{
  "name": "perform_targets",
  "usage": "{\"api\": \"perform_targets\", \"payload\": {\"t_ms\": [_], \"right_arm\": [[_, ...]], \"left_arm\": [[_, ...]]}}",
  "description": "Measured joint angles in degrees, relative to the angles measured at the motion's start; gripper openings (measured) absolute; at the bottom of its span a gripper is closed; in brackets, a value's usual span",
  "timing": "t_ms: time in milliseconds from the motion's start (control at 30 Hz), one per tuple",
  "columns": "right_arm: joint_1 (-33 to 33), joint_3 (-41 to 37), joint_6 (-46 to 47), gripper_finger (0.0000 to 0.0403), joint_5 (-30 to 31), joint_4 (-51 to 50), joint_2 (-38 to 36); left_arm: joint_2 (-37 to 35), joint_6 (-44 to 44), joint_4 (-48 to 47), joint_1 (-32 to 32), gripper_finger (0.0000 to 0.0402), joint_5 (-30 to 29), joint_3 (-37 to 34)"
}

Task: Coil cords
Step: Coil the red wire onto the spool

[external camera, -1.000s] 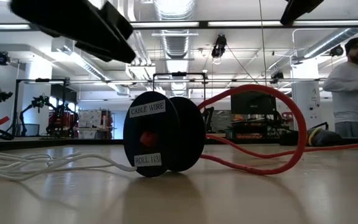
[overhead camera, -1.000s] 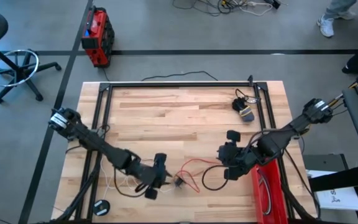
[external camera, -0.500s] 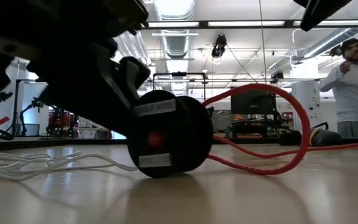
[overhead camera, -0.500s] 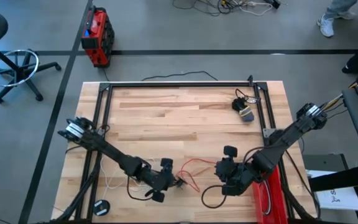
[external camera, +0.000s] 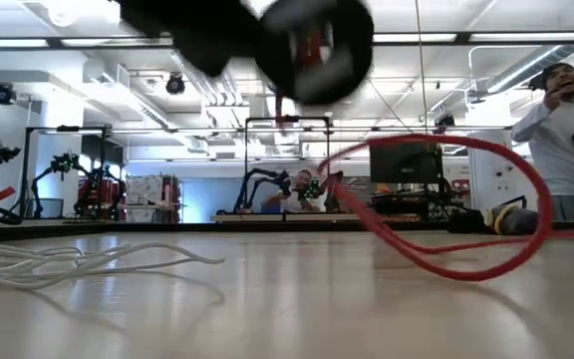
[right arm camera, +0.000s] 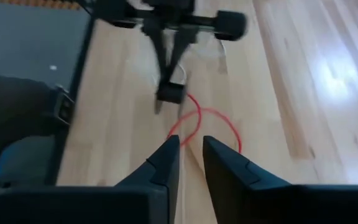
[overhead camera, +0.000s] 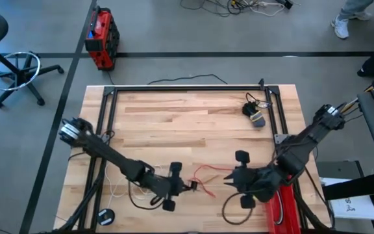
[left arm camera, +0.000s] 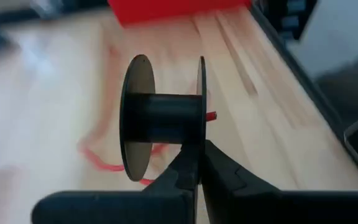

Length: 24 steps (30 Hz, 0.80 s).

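Wooden table [overhead camera: 193, 123], pale butcher-block, framed by black rails; grey floor around it.

Left gripper [overhead camera: 188, 187]: near the table's front edge, fingers pinched together on one flange of a black cable spool [left arm camera: 160, 118], which hangs clear of the tabletop in the low view.

Red cord [overhead camera: 203, 177]: loose loop lying between the two grippers, one end reaching the spool.

Right gripper [right arm camera: 190, 155]: front right part of the table, fingers a narrow gap apart, nothing seen between them.

White cord [external camera: 78, 264]: slack strands on the table at front left.

Black cord [overhead camera: 229, 209]: loop under the right arm, at the front edge.

Person [external camera: 566, 140]: standing in the room behind the table.
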Motion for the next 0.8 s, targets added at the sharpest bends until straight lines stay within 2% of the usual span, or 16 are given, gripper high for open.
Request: {"api": "perform_targets", "payload": {"t_ms": [100,233,400,567,800], "right_arm": [[0.99,-0.06,-2.55,0.0047,1.47,2.78,0.06],[1.14,-0.13,-7.97,0.0045,4.34,8.95,0.89],[1.12,-0.15,-19.46,0.0063,5.14,21.45,1.51],[1.02,-0.65,-27.29,0.0090,5.09,29.78,1.51],[-1.03,-2.80,-29.51,0.0121,5.20,38.72,4.90]], "left_arm": [[-5.59,5.69,3.34,-0.24,0.0001,-3.62,-0.55],[-12.01,16.00,17.08,-0.17,0.0001,-3.25,-2.03],[-16.10,25.53,29.19,-0.19,0.0000,6.18,-2.70],[-15.61,28.50,36.01,-0.21,0.0000,16.19,-2.70],[-12.99,30.13,43.77,0.37,0.0000,17.40,-2.77]]}}
